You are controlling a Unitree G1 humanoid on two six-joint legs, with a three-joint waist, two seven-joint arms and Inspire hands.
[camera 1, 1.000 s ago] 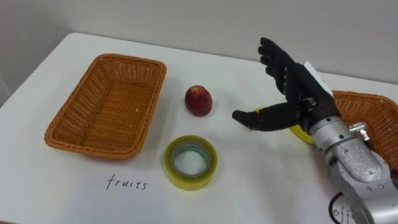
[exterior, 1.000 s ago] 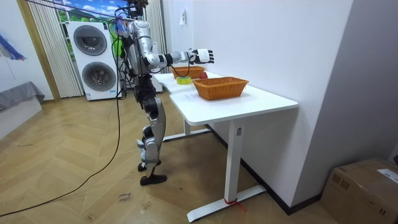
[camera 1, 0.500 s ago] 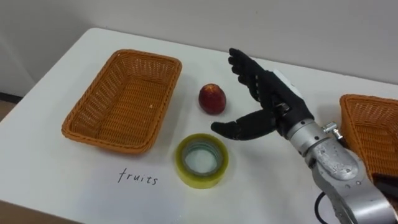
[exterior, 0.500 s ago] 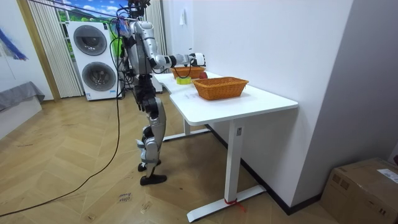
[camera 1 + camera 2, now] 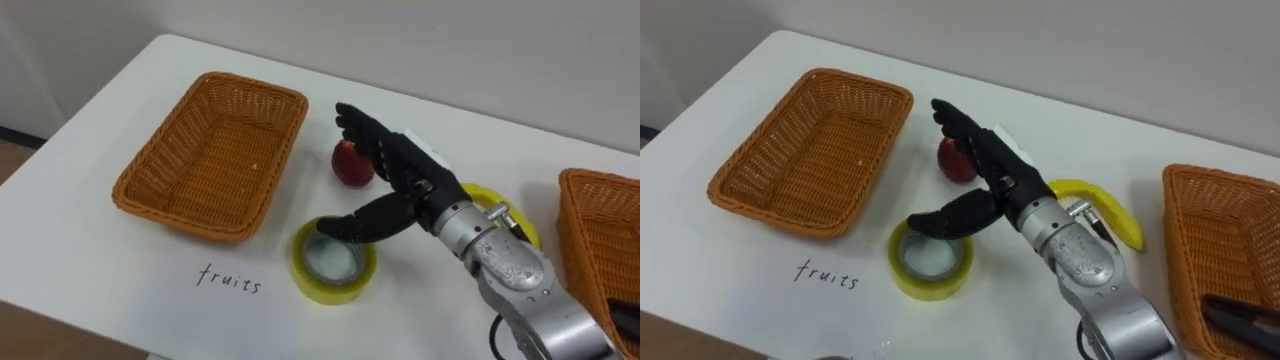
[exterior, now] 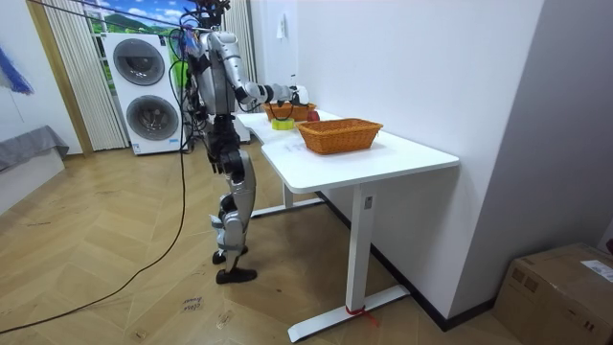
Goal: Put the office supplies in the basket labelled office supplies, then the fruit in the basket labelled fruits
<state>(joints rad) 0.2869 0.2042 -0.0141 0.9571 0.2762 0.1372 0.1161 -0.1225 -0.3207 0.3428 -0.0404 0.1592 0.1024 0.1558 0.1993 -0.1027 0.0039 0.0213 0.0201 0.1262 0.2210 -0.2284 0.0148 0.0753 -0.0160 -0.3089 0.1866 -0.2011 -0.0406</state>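
white table (image 5: 100, 280) | on it: left basket (image 5: 215, 150), right basket (image 5: 595, 240), apple (image 5: 347, 168), tape roll (image 5: 312, 285), banana (image 5: 1120, 222)

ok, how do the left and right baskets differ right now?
The left basket looks empty apart from a pale speck; the right basket holds a dark item at its near end. The left basket has a handwritten word in front of it; the right basket runs off the view's edge. Both are orange-brown wicker on the white table.
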